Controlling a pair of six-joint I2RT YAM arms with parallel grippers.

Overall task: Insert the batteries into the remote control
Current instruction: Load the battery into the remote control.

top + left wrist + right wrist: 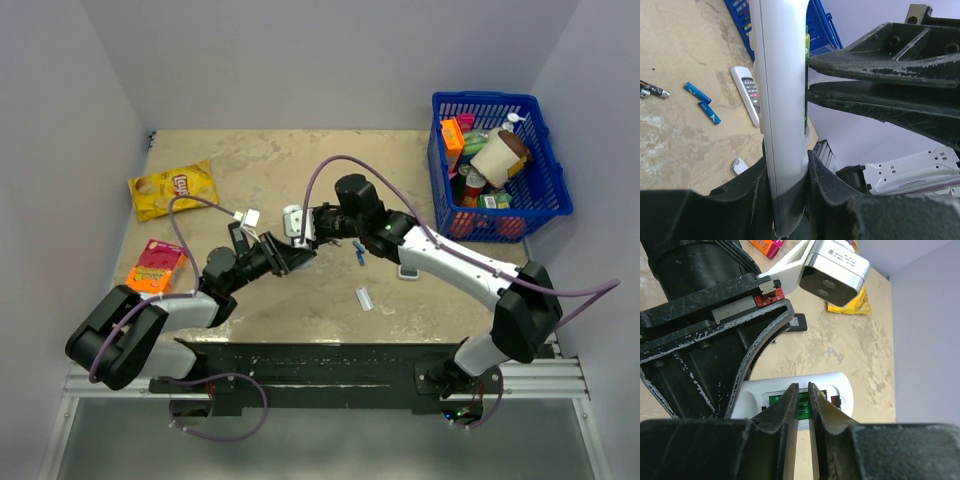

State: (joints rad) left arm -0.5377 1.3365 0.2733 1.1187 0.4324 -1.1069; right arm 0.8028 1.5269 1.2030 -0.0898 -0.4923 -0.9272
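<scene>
My left gripper (283,252) is shut on the white remote control (782,100) and holds it off the table, its open battery bay facing the right arm. In the right wrist view the remote control (752,395) shows the green batteries (802,407) lying in that bay. The right gripper (803,387) has its jaws almost together, with only a thin slit between them. Its tips rest against the batteries and nothing is pinched between them. From above, the two grippers meet at the remote control (292,222) over the middle of the table, the right gripper (312,226) beside it.
A blue basket (540,170) of groceries stands at the back right. A yellow chip bag (172,188) and a pink pack (157,265) lie at the left. Blue cells (702,100), dark cells (655,91), a grey-white remote (747,92) and a small white cover (365,298) lie on the table.
</scene>
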